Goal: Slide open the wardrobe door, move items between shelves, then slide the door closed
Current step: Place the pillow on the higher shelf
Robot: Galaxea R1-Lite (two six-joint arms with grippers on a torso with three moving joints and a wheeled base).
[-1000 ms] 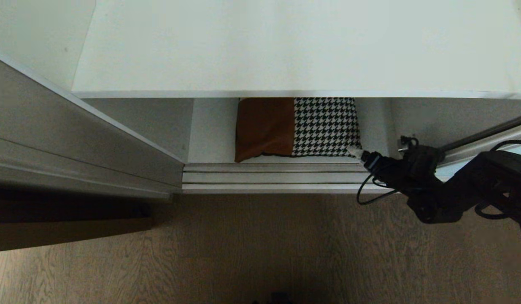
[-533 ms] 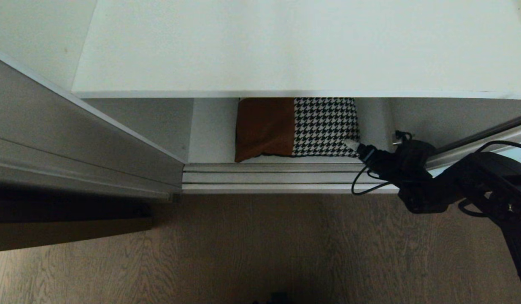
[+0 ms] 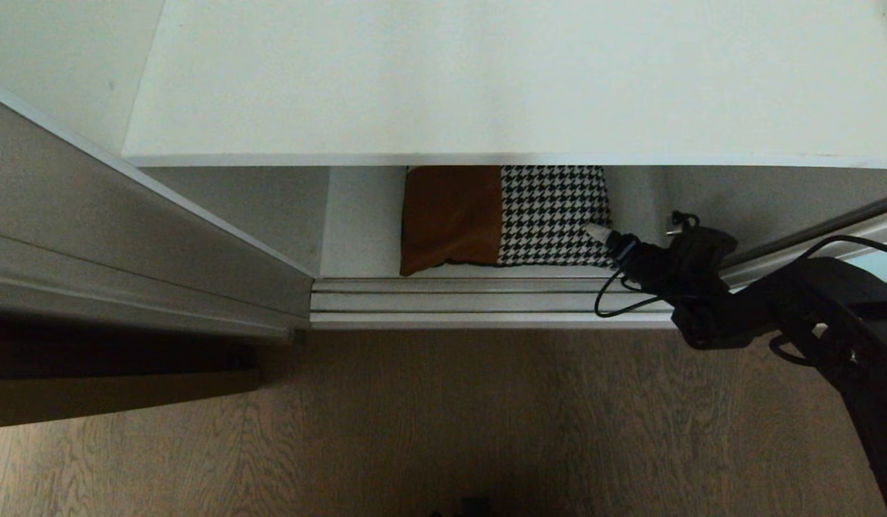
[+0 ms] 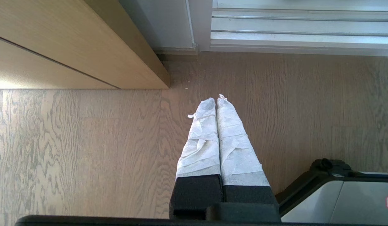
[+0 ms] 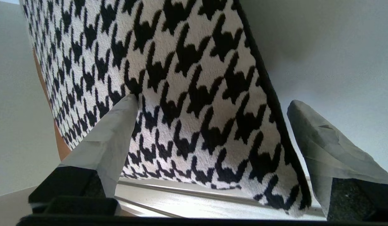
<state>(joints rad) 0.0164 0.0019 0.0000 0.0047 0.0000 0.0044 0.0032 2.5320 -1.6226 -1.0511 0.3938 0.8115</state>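
- The right gripper [image 5: 212, 125], jaws spread wide and holding nothing, is now straddling the cushion's [image 3: 504, 215] houndstooth corner on the lower shelf [image 3: 357, 230], having edged closer.
- A grasp looks imminent.
- The left gripper [image 4: 217, 100] is hanging closed, empty.

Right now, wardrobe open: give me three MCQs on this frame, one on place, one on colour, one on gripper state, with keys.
1. Where does the square tan-leather and houndstooth cushion lie?
A. on the wood-grain floor
B. on the lower white shelf board, under the upper white shelf board
C. on top of the upper board

2. What colours is the cushion's patterned panel?
A. black and white
B. red and white
C. blue and grey

3. How is the right gripper?
A. shut on the cushion
B. open, fingers either side of the cushion's corner
C. shut, away from it

Key: B, the head view shows it beneath the upper board; A, houndstooth fills the right wrist view; B, both fingers stand apart there.
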